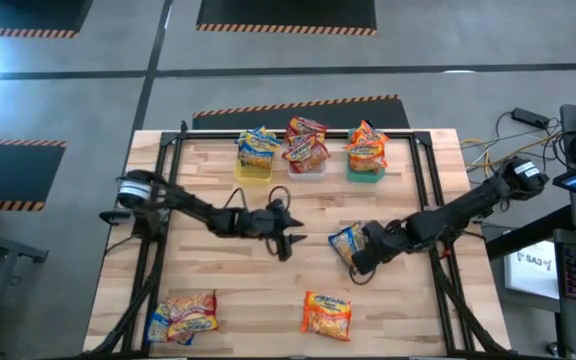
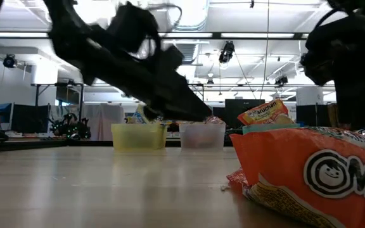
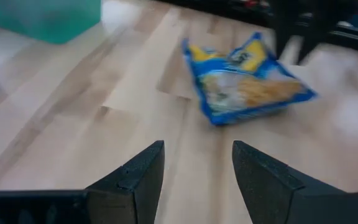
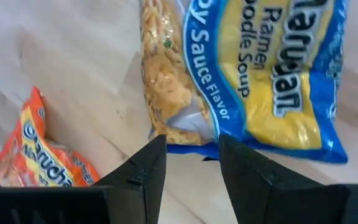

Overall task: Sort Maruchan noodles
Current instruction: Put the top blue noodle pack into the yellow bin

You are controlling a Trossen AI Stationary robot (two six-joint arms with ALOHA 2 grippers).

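Right of centre on the tabletop, blue packet is lying just ahead of your right claw, fingers parted, gripping nothing; left claw is sitting farther off, also open

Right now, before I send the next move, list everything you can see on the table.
Yellow bin: one, far edge, blue-yellow packets inside.
Clear bin: one, far edge centre, red packets inside.
Green bin: one, far edge, orange packets inside.
Blue-yellow packet: one, on the table at the right tool.
Orange packet: one, near edge.
Mixed packet pile: several, near-left corner.
Left tool: open, empty, mid-table.
Right tool: open at the blue-yellow packet's edge.
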